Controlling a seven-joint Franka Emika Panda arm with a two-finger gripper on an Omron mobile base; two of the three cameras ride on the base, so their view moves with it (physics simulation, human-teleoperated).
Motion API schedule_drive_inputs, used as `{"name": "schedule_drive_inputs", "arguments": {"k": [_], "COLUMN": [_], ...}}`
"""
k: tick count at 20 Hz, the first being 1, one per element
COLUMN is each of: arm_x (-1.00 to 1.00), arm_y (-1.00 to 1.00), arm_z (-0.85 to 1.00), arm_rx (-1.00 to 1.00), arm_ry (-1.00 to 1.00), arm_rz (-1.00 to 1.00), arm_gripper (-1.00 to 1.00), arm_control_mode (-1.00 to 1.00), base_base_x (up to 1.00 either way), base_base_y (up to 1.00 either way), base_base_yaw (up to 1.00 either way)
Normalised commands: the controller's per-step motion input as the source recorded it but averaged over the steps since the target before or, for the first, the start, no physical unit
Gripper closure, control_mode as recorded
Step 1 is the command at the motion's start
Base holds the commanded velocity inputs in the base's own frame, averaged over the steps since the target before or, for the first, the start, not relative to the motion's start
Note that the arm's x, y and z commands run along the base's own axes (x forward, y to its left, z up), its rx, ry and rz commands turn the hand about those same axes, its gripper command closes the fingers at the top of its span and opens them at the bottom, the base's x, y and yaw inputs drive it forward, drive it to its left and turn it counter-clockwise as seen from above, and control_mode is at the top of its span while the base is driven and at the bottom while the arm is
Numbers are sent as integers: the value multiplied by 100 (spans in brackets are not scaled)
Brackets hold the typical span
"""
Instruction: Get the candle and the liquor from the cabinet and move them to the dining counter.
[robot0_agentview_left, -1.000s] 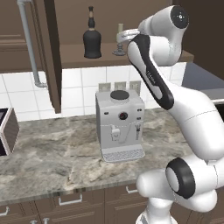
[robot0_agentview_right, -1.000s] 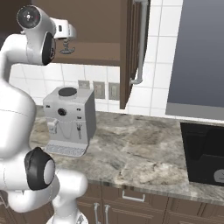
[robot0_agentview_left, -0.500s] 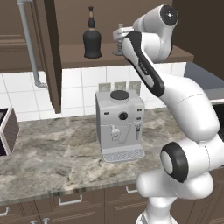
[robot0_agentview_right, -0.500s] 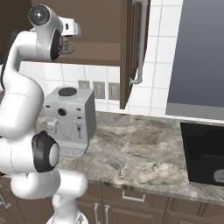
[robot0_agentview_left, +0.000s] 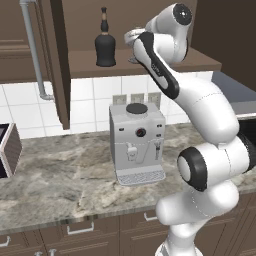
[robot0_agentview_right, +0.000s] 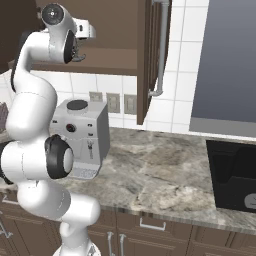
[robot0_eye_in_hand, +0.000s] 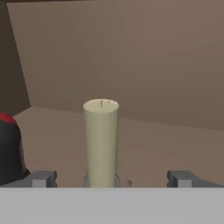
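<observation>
Working left to right across the left base view, I see the open door of the cabinet (robot0_agentview_left: 59, 65) swung out toward me, its long silver handle (robot0_agentview_left: 34, 47) hanging clear of the arm's path. On the shelf inside stands the liquor (robot0_agentview_left: 105, 46), upright and untouched, probably left for a second trip. Just to its right the hand is pushed into the cabinet at shelf height, so the arm hides the candle from this side. Below on the marble surface (robot0_agentview_left: 60, 185) sits a grey coffee machine (robot0_agentview_left: 137, 142), which is why I judge the arm reaches up and over rather than straight in.

In the hand view the layout is clearer. The dark curve of the liquor (robot0_eye_in_hand: 9, 151) sits at the left edge, near the left fingertip (robot0_eye_in_hand: 41, 178) but apart from it. The candle (robot0_eye_in_hand: 101, 142) stands upright, between the two tips though nearer the left one — a small sideways correction might help before closing. The jaws (robot0_eye_in_hand: 113, 178) are spread fully wide and hold nothing; both tips stand off the wax.

I'd say the approach is nearly finished — the grasp itself is not yet made. Closing low, near the holder, should keep the candle from tipping against the bottle.
</observation>
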Motion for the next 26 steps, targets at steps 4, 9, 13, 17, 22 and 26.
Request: {"name": "schedule_drive_inputs", "arguments": {"k": [4,9,13,17,22,26], "arm_x": [28,28,26,12,0,0], "arm_y": [7,5,4,3,1,0], "arm_z": [0,0,-1,0,0,0], "arm_rx": [0,0,0,0,0,0], "arm_ry": [2,1,0,0,0,0], "arm_rz": [0,0,0,0,0,0], "arm_gripper": [-100,-100,-100,-100,100,100], "arm_control_mode": [-100,-100,-100,-100,-100,-100], "base_base_x": [0,0,0,0,0,0], "base_base_y": [0,0,0,0,0,0], "base_base_yaw": [0,0,0,0,0,0]}}
